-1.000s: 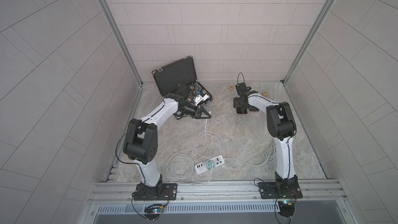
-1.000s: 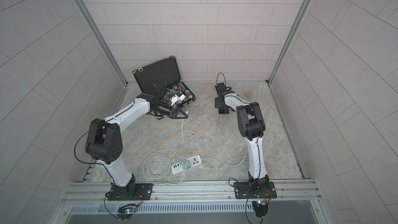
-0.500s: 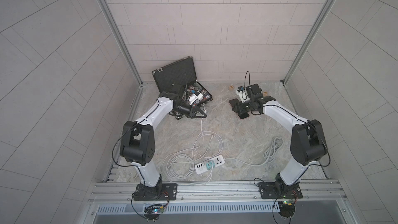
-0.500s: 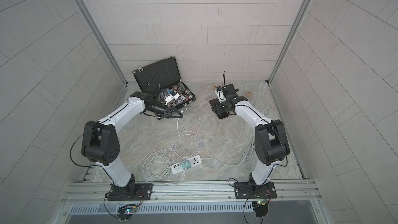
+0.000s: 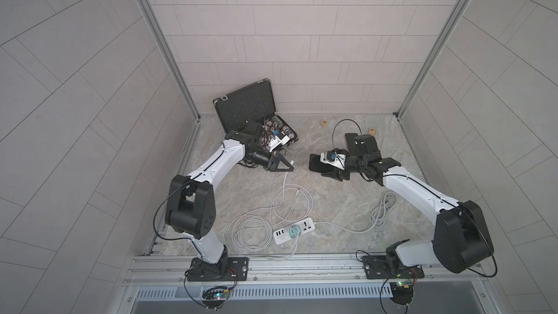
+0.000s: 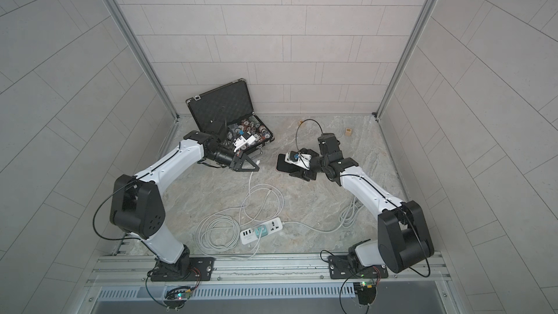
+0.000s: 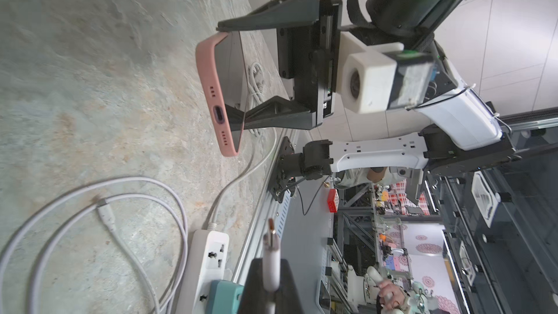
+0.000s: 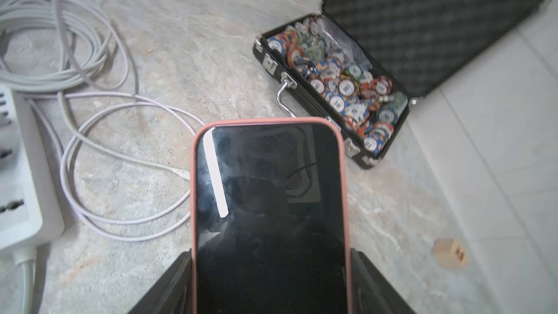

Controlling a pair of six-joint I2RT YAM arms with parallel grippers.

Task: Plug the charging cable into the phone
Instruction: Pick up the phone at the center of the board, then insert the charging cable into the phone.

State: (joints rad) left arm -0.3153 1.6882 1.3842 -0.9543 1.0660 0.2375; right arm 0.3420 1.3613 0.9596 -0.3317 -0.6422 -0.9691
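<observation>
Case (image 8: 422,25) open, poker chips (image 8: 341,86) inside, phone (image 8: 268,200) in right pincer (image 8: 270,253)

A robotics lab is showing: panelled walls (image 5: 90,101) are enclosing a marbled tabletop (image 5: 332,206), an aluminium rail (image 5: 302,267) is carrying arm mounts (image 5: 217,268), benches (image 7: 389,237) are standing beyond.

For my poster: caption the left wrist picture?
Left gripper holds the cable plug before the phone in the right gripper.
</observation>
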